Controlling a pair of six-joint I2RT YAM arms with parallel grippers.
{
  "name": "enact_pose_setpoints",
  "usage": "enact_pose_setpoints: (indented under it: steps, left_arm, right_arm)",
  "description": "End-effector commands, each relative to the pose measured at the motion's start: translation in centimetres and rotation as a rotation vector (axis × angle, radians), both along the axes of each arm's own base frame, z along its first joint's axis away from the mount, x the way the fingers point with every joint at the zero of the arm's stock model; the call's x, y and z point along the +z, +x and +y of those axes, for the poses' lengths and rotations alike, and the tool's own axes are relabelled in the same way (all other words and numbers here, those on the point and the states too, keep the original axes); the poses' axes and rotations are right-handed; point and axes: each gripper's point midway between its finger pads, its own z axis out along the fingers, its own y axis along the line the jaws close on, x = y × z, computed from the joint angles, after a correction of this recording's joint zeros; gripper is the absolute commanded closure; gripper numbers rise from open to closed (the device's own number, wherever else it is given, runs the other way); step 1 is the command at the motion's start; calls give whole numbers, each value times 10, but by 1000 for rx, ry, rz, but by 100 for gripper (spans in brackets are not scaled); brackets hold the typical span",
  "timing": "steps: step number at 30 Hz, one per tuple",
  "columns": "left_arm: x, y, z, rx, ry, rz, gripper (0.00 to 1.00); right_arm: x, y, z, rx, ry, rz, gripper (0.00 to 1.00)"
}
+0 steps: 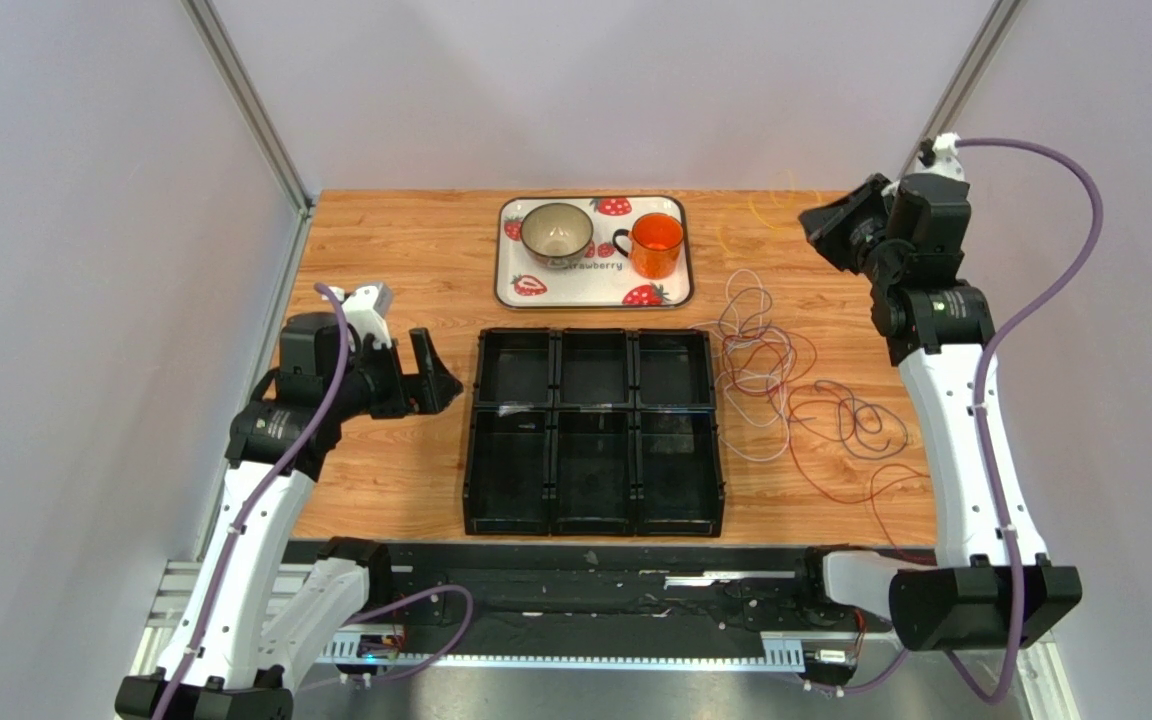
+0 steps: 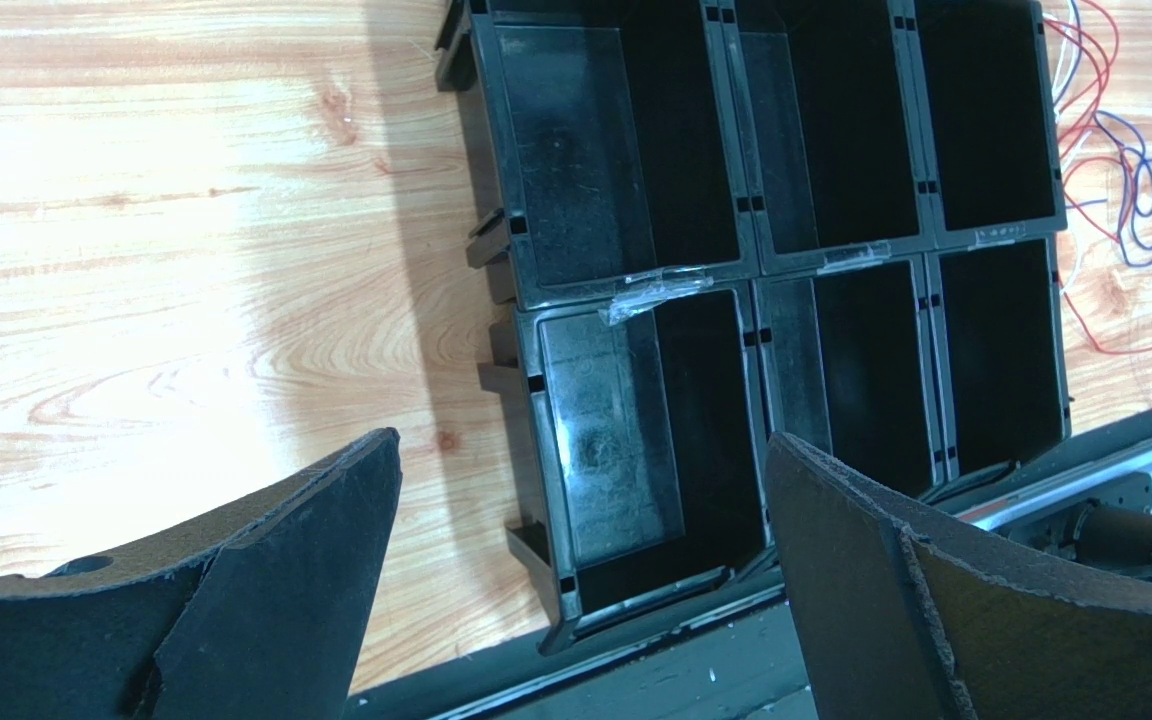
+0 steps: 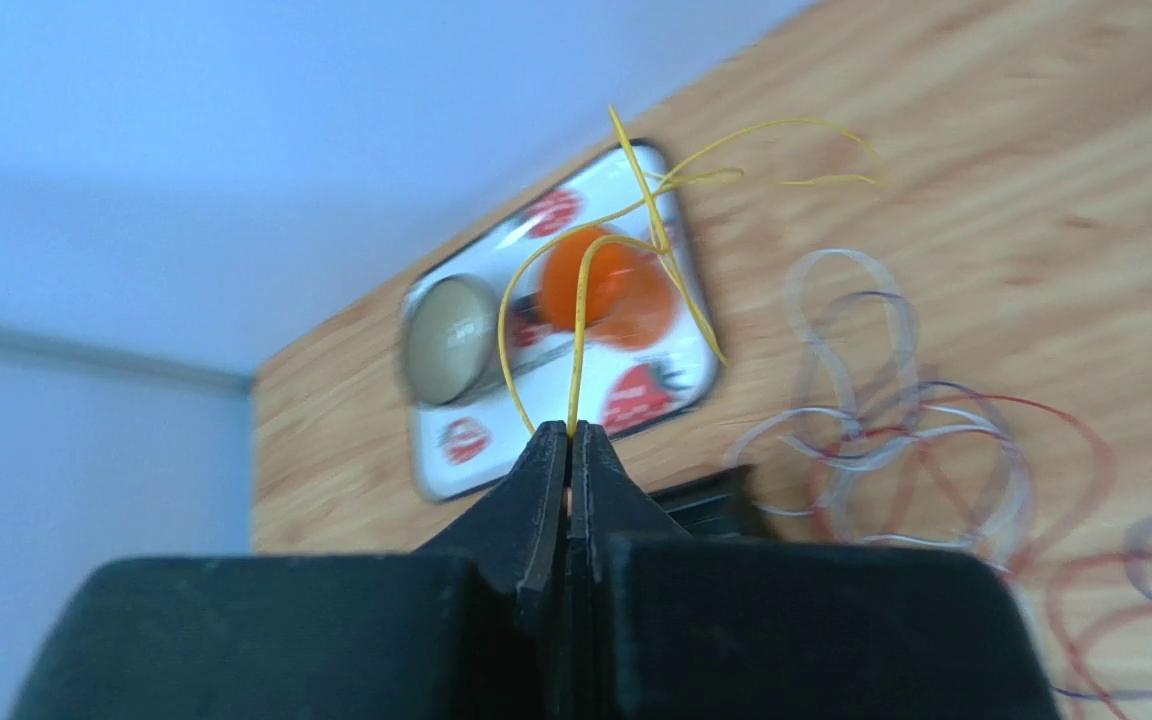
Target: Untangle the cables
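A loose tangle of thin red, blue and white-grey cables [image 1: 800,398] lies on the wooden table right of the black bin; it shows blurred in the right wrist view [image 3: 913,435] and at the left wrist view's right edge [image 2: 1131,195]. My right gripper [image 3: 570,435] is shut on a thin yellow cable [image 3: 642,240], held raised at the far right [image 1: 838,225]; the yellow cable loops out in front of the jaws. My left gripper [image 2: 582,525] [image 1: 432,375] is open and empty, left of the bin.
A black six-compartment bin [image 1: 593,432] sits mid-table. A strawberry-print tray [image 1: 515,248] at the back holds a bowl [image 1: 555,230] and an orange mug [image 1: 657,243]. A black rail runs along the near edge.
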Motion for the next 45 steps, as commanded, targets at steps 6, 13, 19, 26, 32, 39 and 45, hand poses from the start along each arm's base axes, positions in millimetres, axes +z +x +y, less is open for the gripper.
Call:
enact_pose_setpoints:
  steps: [6, 13, 19, 26, 32, 39, 45]
  left_arm:
    - [24, -6, -12, -47, -73, -111, 1]
    - [43, -11, -43, -114, -227, -197, 5]
    - [44, -9, -76, -190, -248, -202, 12]
    - [36, -9, -118, -286, -241, -212, 12]
    - [24, 2, -136, -283, -209, -189, 14]
    - [16, 18, -145, -261, -189, -189, 15]
    - [18, 23, -146, -251, -168, -187, 15]
  right_arm:
    - [53, -50, 128, 602, 141, -125, 100]
    - [65, -97, 195, 863, 108, -120, 100]
    - [76, -126, 220, 970, 121, -144, 100]
    - [103, -156, 231, 1049, 121, -205, 100]
    - [137, -179, 232, 1101, 142, -278, 100]
    - [200, -213, 225, 1180, 186, -438, 100]
    - [260, -248, 213, 1245, 196, -631, 100]
